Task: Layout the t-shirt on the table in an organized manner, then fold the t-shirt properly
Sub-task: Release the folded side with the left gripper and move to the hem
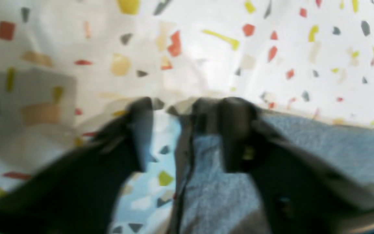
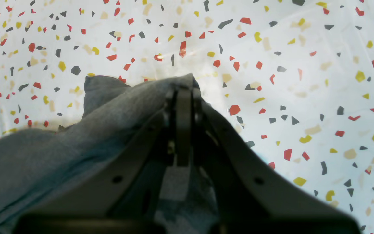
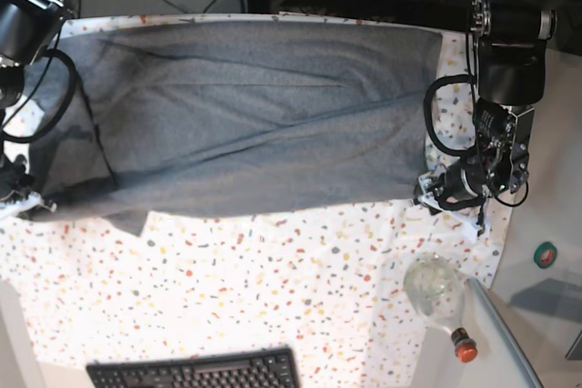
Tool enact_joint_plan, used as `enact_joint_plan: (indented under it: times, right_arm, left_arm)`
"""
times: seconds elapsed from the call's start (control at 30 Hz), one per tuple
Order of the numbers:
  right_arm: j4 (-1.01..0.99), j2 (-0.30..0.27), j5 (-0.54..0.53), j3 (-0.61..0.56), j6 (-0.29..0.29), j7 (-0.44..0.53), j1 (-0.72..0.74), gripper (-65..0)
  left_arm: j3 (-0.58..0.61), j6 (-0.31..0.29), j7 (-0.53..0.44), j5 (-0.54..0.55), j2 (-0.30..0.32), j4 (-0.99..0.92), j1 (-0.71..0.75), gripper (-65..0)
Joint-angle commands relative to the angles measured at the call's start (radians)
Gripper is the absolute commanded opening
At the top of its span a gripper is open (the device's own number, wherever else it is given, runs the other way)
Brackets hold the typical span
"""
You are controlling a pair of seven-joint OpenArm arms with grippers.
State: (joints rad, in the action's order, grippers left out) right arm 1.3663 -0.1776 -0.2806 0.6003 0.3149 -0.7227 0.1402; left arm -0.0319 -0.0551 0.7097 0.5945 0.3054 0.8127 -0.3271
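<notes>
black keyboard (image 3: 195,372) sits at the near edge. t-shirt (image 3: 245,120) lies spread across the table (image 3: 300,288). right gripper (image 2: 183,89) pinches its hem closed; left gripper (image 1: 180,107) is parted around fabric. risk: uneven pull skews the layout.

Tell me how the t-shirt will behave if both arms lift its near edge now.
Likely floppy: the t-shirt already creases and drapes over the right gripper. Probably light, sagging between grips. The left gripper looks open around its edge, so it may slip.
</notes>
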Motion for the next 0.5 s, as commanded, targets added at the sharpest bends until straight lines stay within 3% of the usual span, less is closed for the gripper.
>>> enact_joint_plan:
  times: [0.0, 0.13, 0.2, 0.47]
  right_arm:
    - [0.022, -0.018, -0.006, -0.001, 0.005, 0.025, 0.022, -65.0]
    - [0.015, -0.018, -0.006, -0.003, 0.005, 0.027, 0.022, -65.0]
    - [0.012, -0.018, -0.006, -0.003, 0.005, 0.028, 0.022, -65.0]
    - [-0.034, -0.027, -0.001, -0.007, 0.005, 0.030, 0.080, -65.0]
  left_arm:
    - [0.002, 0.002, 0.043, 0.000, 0.001, -0.003, -0.002, -42.5]
    - [0.002, 0.002, 0.043, 0.000, 0.001, -0.003, -0.002, -54.8]
    - [0.002, 0.002, 0.043, 0.000, 0.001, 0.004, -0.002, -64.2]
    - [-0.009, 0.002, 0.047, 0.008, 0.001, 0.107, -0.037, -65.0]
